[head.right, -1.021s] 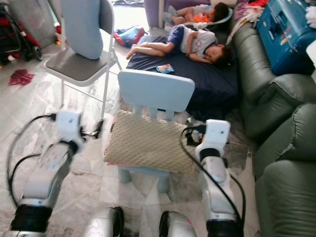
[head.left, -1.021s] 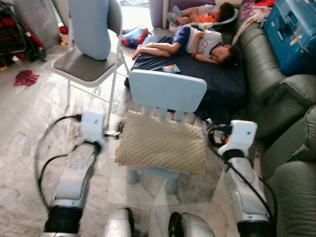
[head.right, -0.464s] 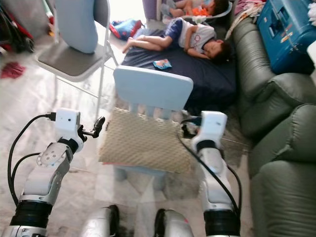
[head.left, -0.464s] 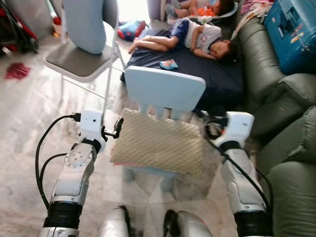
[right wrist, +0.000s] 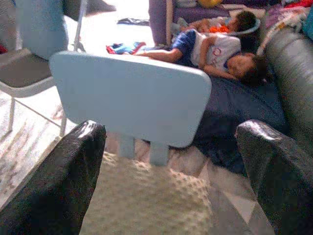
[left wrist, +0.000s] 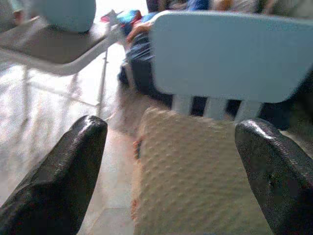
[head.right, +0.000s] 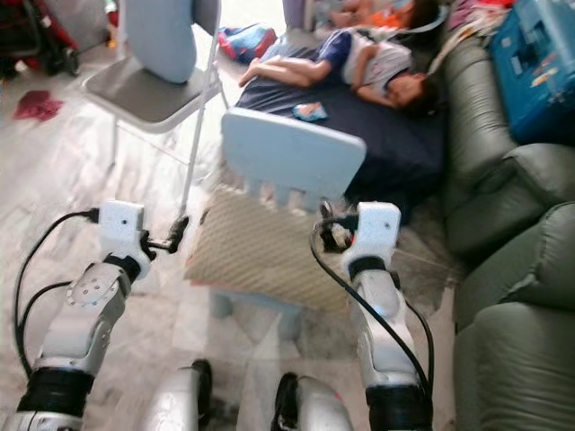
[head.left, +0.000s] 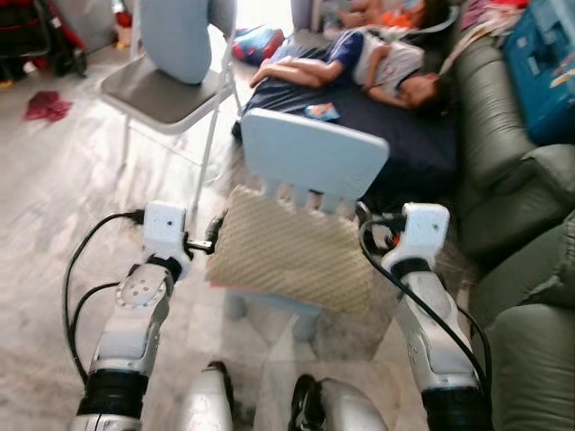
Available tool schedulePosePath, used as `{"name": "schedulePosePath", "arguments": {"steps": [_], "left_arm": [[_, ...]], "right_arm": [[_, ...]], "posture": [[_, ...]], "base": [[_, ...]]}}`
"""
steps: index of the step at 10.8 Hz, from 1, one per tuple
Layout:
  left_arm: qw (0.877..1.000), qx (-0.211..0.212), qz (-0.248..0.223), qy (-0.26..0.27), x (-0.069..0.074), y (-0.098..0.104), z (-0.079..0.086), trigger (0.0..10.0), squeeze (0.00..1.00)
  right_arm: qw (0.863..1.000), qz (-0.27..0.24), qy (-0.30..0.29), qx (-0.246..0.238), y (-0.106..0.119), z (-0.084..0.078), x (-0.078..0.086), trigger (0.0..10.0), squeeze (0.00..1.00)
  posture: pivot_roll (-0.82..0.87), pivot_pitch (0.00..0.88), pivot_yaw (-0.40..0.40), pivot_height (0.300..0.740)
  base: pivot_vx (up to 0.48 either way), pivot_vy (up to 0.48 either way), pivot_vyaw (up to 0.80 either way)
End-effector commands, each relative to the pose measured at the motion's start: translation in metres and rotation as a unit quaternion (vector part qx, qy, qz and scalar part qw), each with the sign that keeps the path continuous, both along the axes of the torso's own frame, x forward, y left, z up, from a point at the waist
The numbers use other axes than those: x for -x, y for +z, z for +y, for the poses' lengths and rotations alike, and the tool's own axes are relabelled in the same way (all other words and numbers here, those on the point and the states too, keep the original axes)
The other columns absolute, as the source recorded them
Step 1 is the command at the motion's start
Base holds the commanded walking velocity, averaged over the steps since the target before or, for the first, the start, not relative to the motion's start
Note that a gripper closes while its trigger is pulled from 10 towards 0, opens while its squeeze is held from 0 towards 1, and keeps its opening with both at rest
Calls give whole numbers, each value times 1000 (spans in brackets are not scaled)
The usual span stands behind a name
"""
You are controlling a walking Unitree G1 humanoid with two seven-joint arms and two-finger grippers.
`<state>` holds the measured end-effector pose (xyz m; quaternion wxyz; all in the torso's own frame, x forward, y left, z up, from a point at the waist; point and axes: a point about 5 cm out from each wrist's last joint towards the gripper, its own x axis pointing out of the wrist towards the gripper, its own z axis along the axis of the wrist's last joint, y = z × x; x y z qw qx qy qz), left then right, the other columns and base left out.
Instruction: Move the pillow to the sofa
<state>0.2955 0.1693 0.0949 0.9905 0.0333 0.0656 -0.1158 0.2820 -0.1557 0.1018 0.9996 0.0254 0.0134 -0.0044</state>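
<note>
On the seat of a small light-blue child's chair (head.left: 310,160), a beige dimpled pillow (head.left: 292,260) is laid, overhanging the front edge. It is flanked by the left gripper (head.left: 213,235) and right gripper (head.right: 331,232), both spread wide with nothing held. A dark green sofa (head.left: 521,224) is seen at right.

Bare marble floor (head.left: 54,206) at the left of the frame gives open passage beside the pillow (head.left: 292,256), bounded at upper left by the folding chair (head.left: 166,85). The small blue chair's backrest (head.left: 314,157) stands directly behind the pillow and blocks the way forward; beyond it lies a dark mattress (head.left: 395,135) with a person (head.left: 377,67) on it. The green sofa (head.left: 530,269) fills the right edge, with a narrow strip of floor between it and the small chair.
</note>
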Motion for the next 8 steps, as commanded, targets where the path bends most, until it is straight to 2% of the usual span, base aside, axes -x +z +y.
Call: {"name": "schedulePosePath", "arguments": {"steps": [1,2,4,6,8], "left_arm": [[1000,-13,-13,-4,-3,2,-2,10000,0],[1000,-19,-18,6,-5,2,-5,10000,0],[1000,-20,-13,-7,0,-1,-10,10000,0],[1000,-18,-9,3,-1,-3,-2,10000,0],[1000,-17,-9,3,-3,-3,-4,10000,0]], "right_arm": [[1000,-10,-10,-3,6,-4,1,10000,0],[1000,-11,-10,-3,8,-5,-1,10000,0],[1000,-12,-6,-8,9,-3,-1,10000,0],[1000,-13,1,-9,9,4,1,10000,0],[1000,-15,0,-12,11,3,-1,10000,0]], "posture": [[-6,202,-80,740],[-7,199,-77,740],[-5,206,-70,736],[-8,206,-66,702],[-9,203,-64,667]], "base": [[0,0,0],[0,0,0],[0,0,0],[0,0,0],[0,0,0]]}}
